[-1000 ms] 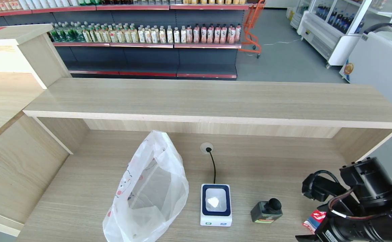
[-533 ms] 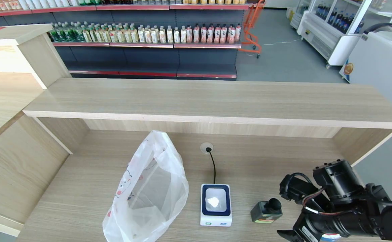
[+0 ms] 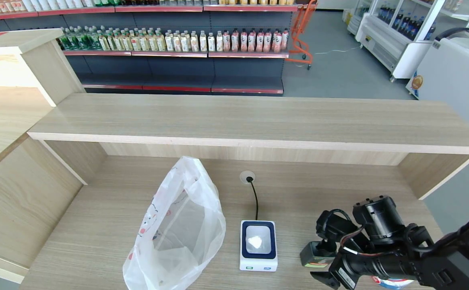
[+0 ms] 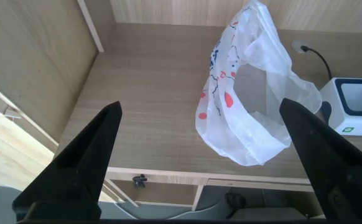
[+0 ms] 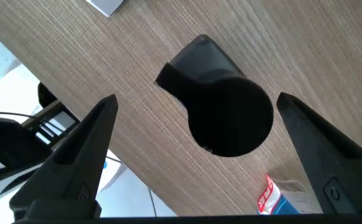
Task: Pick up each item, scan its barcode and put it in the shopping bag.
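Right arm [image 3: 395, 257] low, right jaws wide apart; left jaws wide apart.

Spread jaws over black-capped bottle [image 5: 227, 115]

The right arm [image 3: 379, 264] is covering much of the dark bottle [image 3: 313, 257] and most of a packet [image 3: 391, 283] (perhaps snacks), cropped below.

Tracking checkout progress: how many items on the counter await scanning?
2: a dark bottle right of the scanner, and a red-and-blue packet beside it, partly under the right arm; more may be hidden.
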Available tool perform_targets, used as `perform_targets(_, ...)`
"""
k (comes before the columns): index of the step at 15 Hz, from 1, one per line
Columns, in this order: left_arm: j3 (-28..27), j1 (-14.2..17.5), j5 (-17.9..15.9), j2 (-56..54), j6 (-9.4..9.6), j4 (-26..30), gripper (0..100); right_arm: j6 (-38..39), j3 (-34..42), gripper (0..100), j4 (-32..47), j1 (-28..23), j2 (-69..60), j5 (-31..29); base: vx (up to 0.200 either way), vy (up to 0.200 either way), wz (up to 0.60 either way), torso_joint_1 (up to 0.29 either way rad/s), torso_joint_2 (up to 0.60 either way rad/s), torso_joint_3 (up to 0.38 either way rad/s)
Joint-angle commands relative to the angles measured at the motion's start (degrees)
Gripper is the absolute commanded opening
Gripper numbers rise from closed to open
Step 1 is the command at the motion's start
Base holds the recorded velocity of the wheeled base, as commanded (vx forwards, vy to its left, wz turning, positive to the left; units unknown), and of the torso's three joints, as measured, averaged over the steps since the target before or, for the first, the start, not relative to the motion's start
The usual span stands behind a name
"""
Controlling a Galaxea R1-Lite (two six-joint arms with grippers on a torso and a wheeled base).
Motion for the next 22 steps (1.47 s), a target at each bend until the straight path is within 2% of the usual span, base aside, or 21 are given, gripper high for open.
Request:
perform_targets(1, 0.0, 0.0, 0.1, 0.0, 0.00, 0.0, 100, 0.0, 0.0, 100, -2.5, 0.2, 3.7, 0.3, 0.000, 0.000, 0.00, 0.000, 0.00, 0.000)
perform_targets(4, 0.0, 0.0, 0.0, 0.0, 0.00, -0.1, 100, 0.0, 0.1, 100, -9.2, 0.3, 6.8, 1.6, 0.000, 0.000, 0.00, 0.000, 0.00, 0.000)
perform_targets(9, 0.0, 0.0, 0.0, 0.0, 0.00, -0.1, 100, 0.0, -0.5, 100, -10.1, 0.9, 8.0, 3.6, 0.000, 0.000, 0.00, 0.000, 0.00, 0.000)
perform_targets(10, 0.0, 0.0, 0.0, 0.0, 0.00, 0.0, 100, 0.0, -0.8, 0, -10.3, 1.0, 8.0, 4.2, 0.000, 0.000, 0.00, 0.000, 0.00, 0.000)
perform_targets(15, 0.0, 0.0, 0.0, 0.0, 0.00, -0.1, 100, 0.1, -1.8, 0, -12.1, 1.1, 9.3, 4.5, 0.000, 0.000, 0.00, 0.000, 0.00, 0.000)
perform_targets(17, 0.0, 0.0, 0.0, 0.0, 0.00, 0.0, 100, 0.5, 0.0, 0, -15.1, 0.7, 8.1, 7.2, 0.000, 0.000, 0.00, 0.000, 0.00, 0.000)
perform_targets(19, 0.0, 0.0, 0.1, 0.0, 0.00, -0.1, 100, 7.1, 2.6, 0, -17.1, -1.4, 3.7, 10.4, 0.000, 0.000, 0.00, 0.000, 0.00, 0.000)
perform_targets(21, 0.0, 0.0, 0.0, 0.0, 0.00, -0.1, 100, 14.6, 2.7, 0, -17.2, -2.1, -2.9, 10.6, 0.000, 0.000, 0.00, 0.000, 0.00, 0.000)
perform_targets(22, 0.0, 0.0, 0.0, 0.0, 0.00, 0.0, 100, 15.3, 3.9, 0, -17.5, -3.3, -6.9, 10.5, 0.000, 0.000, 0.00, 0.000, 0.00, 0.000)
